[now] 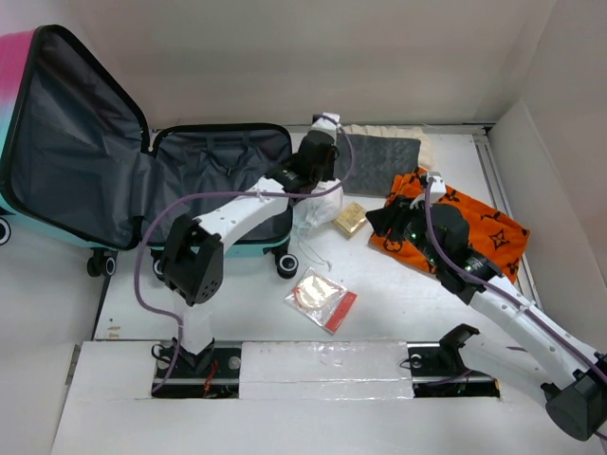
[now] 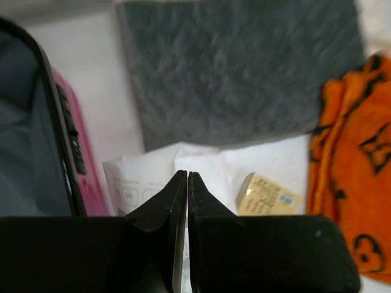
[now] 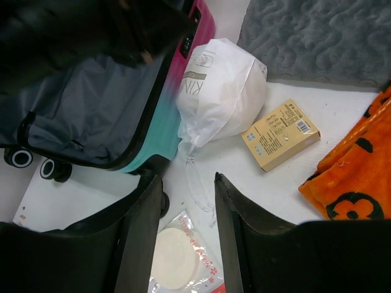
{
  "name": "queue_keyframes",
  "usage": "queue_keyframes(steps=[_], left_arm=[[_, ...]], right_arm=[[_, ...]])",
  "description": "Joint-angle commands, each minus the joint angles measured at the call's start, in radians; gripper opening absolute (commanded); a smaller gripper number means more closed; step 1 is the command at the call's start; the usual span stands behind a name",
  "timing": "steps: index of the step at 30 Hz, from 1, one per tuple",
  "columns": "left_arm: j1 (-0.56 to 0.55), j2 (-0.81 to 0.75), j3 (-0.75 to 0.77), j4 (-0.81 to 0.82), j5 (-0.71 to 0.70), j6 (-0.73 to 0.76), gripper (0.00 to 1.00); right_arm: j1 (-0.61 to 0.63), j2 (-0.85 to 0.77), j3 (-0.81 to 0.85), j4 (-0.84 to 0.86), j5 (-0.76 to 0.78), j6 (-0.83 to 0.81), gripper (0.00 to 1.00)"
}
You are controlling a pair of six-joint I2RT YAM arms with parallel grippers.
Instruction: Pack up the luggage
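Now the left claw point(image 2: 186, 174), shut but empty near a white drawstring bag point(image 3: 220, 85), is nearer the open pink-to-turquoise hard-shell luggage point(image 1: 209, 156) lying just to its left on the bench point(image 1: 398, 303), while the right claw point(image 3: 186, 180) hangs released and empty.

The luggage point(image 1: 114, 171) lid runs off the left edge.

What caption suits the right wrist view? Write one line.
Open right end effector frames a clear packet; white bag sits beside the open luggage.
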Motion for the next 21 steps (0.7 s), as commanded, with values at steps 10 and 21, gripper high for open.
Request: queue_keyframes(steps=[10,21], left_arm=[[0.172,-0.253,0.115,-0.088,0.178,-0.036,0.00],[0.115,-0.086,0.011,-0.096,0.233,-0.042,0.73]], right_arm=[[0.026,0.000,-0.001,0.053,0.020,0.018,0.48],[0.054,0.021,-0.010,0.062,0.049,0.027,0.58]])
